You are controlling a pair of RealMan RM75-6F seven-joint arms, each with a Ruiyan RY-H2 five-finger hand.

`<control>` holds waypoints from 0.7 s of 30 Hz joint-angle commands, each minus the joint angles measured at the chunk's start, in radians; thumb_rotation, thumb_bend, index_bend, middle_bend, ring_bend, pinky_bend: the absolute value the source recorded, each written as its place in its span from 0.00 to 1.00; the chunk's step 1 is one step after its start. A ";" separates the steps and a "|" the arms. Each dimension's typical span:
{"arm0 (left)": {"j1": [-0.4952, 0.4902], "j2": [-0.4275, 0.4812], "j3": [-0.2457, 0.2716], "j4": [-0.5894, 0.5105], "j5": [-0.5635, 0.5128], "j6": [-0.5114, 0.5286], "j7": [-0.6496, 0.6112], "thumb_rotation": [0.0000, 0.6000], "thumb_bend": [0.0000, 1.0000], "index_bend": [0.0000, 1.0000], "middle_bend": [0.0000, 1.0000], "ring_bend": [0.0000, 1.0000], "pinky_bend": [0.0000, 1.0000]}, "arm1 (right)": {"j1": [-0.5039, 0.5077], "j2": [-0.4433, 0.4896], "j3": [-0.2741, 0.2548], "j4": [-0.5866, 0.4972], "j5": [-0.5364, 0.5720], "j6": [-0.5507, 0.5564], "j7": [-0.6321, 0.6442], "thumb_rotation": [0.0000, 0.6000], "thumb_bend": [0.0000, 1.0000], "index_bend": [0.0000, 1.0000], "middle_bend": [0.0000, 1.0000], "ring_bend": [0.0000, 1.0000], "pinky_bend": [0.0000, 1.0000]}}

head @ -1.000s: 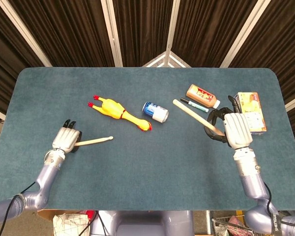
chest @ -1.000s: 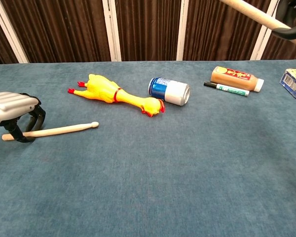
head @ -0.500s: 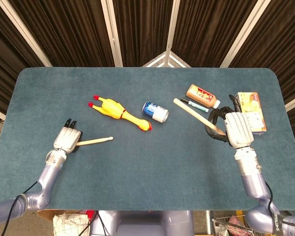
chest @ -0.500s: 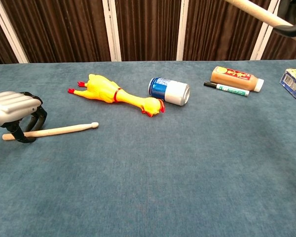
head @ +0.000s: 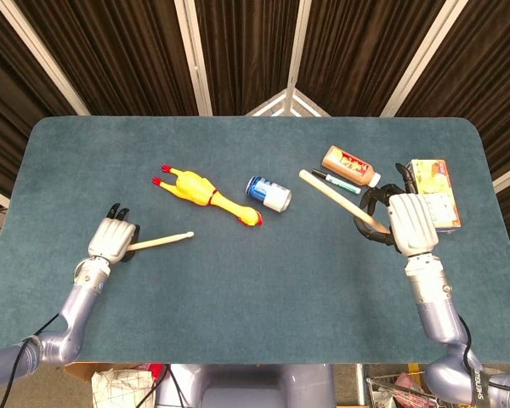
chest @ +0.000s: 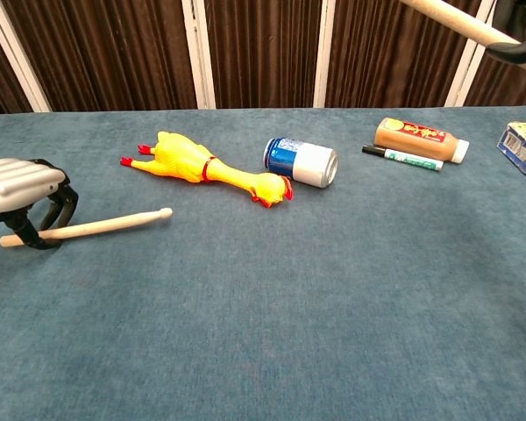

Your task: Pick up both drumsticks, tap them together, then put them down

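**Both drumsticks gripped, left one barely off the cloth**

The left drumstick [chest: 92,227] is pinched at its butt end by the curled fingers of the left hand [chest: 22,197], its tip pointing right toward the rubber chicken [head: 206,195]. The right drumstick [head: 340,202] is clasped in the right hand [head: 405,223], held well above the table [head: 263,280], angled up-left. Since half a second ago, the left stick's tip has been raised slightly; the right one is unchanged.

left hand [head: 112,240]: near-left, low over table, fingers curled around a drumstick [head: 161,241] | right hand [head: 408,223]: right side, raised, gripping the other drumstick [head: 340,200] | forearms reach in from near edge
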 commanded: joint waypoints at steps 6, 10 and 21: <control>0.024 0.061 -0.004 -0.026 0.090 0.041 -0.116 1.00 0.46 0.62 0.62 0.13 0.00 | 0.009 -0.009 0.001 -0.002 -0.003 -0.004 -0.006 1.00 0.46 0.69 0.66 0.44 0.00; 0.032 0.090 -0.009 -0.055 0.125 0.064 -0.159 1.00 0.46 0.62 0.62 0.13 0.00 | 0.014 -0.016 0.005 -0.005 0.010 -0.007 -0.021 1.00 0.46 0.69 0.66 0.44 0.00; 0.052 0.247 -0.060 -0.292 0.281 0.209 -0.350 1.00 0.46 0.63 0.62 0.13 0.00 | 0.068 -0.059 0.024 0.008 0.049 -0.059 -0.059 1.00 0.46 0.69 0.66 0.44 0.00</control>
